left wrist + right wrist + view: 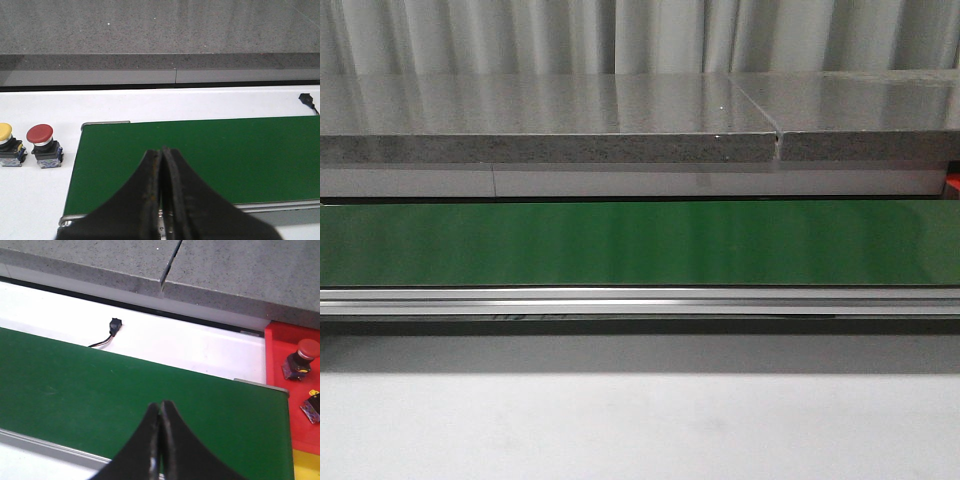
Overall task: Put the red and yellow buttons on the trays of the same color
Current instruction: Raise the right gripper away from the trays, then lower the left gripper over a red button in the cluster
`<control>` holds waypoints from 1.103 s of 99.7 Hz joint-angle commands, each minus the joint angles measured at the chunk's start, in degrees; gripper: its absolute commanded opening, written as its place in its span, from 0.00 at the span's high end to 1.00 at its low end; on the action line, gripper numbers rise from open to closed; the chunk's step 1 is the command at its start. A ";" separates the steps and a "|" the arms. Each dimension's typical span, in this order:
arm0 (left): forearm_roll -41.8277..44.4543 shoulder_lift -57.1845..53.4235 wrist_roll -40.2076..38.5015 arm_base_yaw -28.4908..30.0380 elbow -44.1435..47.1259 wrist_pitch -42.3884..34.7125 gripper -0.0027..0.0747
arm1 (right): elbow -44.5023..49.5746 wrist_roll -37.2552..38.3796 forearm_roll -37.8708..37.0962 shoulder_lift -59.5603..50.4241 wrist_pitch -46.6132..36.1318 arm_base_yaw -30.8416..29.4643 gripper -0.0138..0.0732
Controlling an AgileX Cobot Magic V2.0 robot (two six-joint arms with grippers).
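In the left wrist view a red button [41, 135] and a yellow button [5, 132] stand side by side on the white table, just off one end of the green belt [200, 160]. My left gripper [161, 150] hangs shut and empty over that belt. The right wrist view shows the red tray [292, 385] past the belt's other end, with a red button [306, 351] standing in it and a second button [314, 405] lying on its side. A strip of the yellow tray [306, 465] shows beside it. Above the belt my right gripper [160, 404] is shut on nothing.
The green conveyor belt [640, 242] crosses the front view, with a metal rail [640, 298] along its near side. Behind it runs a raised grey stone slab [550, 120]. A small black sensor with a cable [114, 327] lies on the white table by the belt.
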 commanded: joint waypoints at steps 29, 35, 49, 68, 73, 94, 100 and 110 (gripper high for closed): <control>-0.46 0.31 -0.70 -0.28 -1.61 -3.52 0.08 | -1.34 -0.33 0.67 -0.45 -4.25 0.07 0.92; -0.46 0.71 -1.61 -0.17 -1.61 -3.65 0.11 | -1.34 -0.33 0.67 -0.45 -4.25 0.07 0.92; 2.57 4.76 -11.34 3.50 -3.22 -2.69 0.13 | -1.34 -0.33 0.67 -0.45 -4.25 0.07 0.92; 2.57 17.87 -12.48 11.44 -12.88 4.37 0.13 | -1.34 -0.33 0.67 -0.45 -4.25 0.07 0.92; 2.06 22.37 -12.48 13.26 -16.58 6.65 0.13 | -1.34 -0.33 0.67 -0.45 -4.25 0.07 0.92; 0.70 37.55 -12.48 17.49 -27.96 9.83 0.13 | -1.34 -0.33 0.67 -0.36 -4.24 0.07 0.92; 0.70 40.76 -12.48 17.71 -30.21 9.83 0.13 | -1.34 -0.33 0.67 -0.36 -4.24 0.07 0.92; 0.70 46.32 -12.48 17.94 -33.75 9.86 0.13 | -1.34 -0.33 0.67 -0.36 -4.24 0.07 0.92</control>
